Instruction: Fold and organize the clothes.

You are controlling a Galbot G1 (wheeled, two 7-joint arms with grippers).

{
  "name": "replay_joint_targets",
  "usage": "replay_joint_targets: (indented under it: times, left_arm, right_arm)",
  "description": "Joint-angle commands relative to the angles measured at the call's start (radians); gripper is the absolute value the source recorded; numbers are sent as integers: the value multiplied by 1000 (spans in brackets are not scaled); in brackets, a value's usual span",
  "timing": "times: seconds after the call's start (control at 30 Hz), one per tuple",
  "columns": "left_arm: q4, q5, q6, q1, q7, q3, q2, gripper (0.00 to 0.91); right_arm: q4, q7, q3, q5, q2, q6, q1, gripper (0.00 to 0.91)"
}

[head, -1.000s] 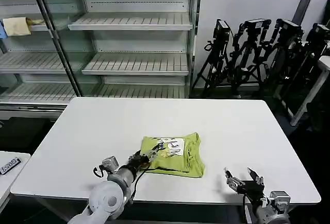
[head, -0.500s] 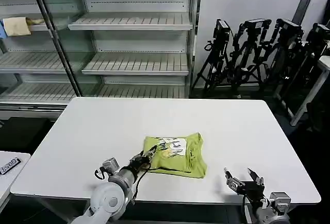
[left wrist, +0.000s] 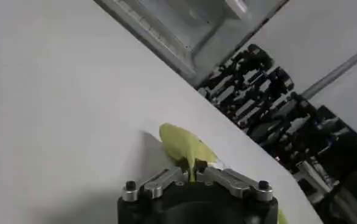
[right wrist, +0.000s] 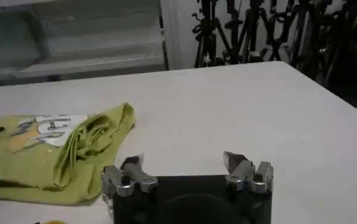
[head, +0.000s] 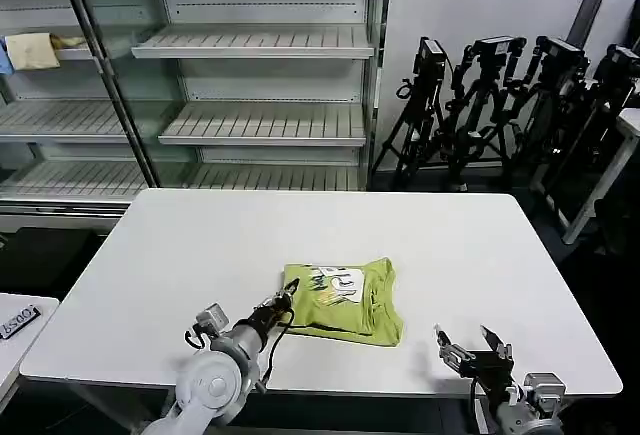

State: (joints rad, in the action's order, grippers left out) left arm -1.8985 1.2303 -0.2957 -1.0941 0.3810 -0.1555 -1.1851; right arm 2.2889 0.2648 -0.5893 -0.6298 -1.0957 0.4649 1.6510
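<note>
A lime yellow-green T-shirt (head: pixel 345 301) lies folded into a compact bundle on the white table (head: pixel 200 245), toward the near edge and roughly at the middle of its width, with a white printed panel facing up on its top layer. The left gripper (head: pixel 283 304) sits low over the table at the shirt's left edge, and its fingers (left wrist: pixel 164 180) are drawn together, pinching a fold of the green fabric that rises as a small peak between them in the left wrist view. The right gripper (head: pixel 468 347) hovers near the table's front edge, to the right of the shirt and apart from it, with its fingers (right wrist: pixel 237 163) spread wide and nothing between them; from its wrist view the bundle (right wrist: pixel 56 155) lies ahead and off to one side, its folded layers showing along the nearer edge. Behind the table stand shelving racks (head: pixel 250 75) and a row of black tripods (head: pixel 500 105).
</note>
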Motion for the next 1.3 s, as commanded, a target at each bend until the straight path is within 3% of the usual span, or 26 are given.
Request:
replay_joint_targets:
  times: [0.03,0.2,0.33,0.63,0.77,0.9,1.0,1.03,1.13,1.3]
  left_arm:
    - [-19,100,5,-17,-2,-64,-18,30]
    - [-57,136,-5,-35,1,-189,27,30]
    - [-104,140,-43,-65,-2,-395,111,30]
    - [-139,8,-172,-184,-140,-794,458,30]
    - [-171,-103,-201,-182,-178,-837,593,30]
    - [-256,-338,-240,-157,-199,-698,621,30]
    - [-289,-555,-235,-191,-238,-498,551,30]
    - [-263,-761,-212,-192,-247,-365,507,30]
    - [-118,-1072,-125,-175,-259,-127,407,30]
    - [-10,-1247,-78,-99,-248,46,289,30]
  right_arm:
    - [7,0,-8,-1,-2,0,7,907]
    - [7,-2,-10,-4,0,-2,2,907]
    - [-2,-2,9,-13,4,-2,-31,907]
    - [-38,-1,104,-26,-1,-2,-142,907]
    - [-46,-3,126,-30,-4,-3,-166,907]
    - [-55,-9,130,-29,-5,-9,-163,907]
    - [-64,-17,124,-27,1,-20,-143,907]
    - [-73,-20,120,-23,4,-28,-135,907]
    - [-85,-26,105,-11,5,-44,-108,907]
    - [-92,-28,74,-6,-2,-51,-79,907]
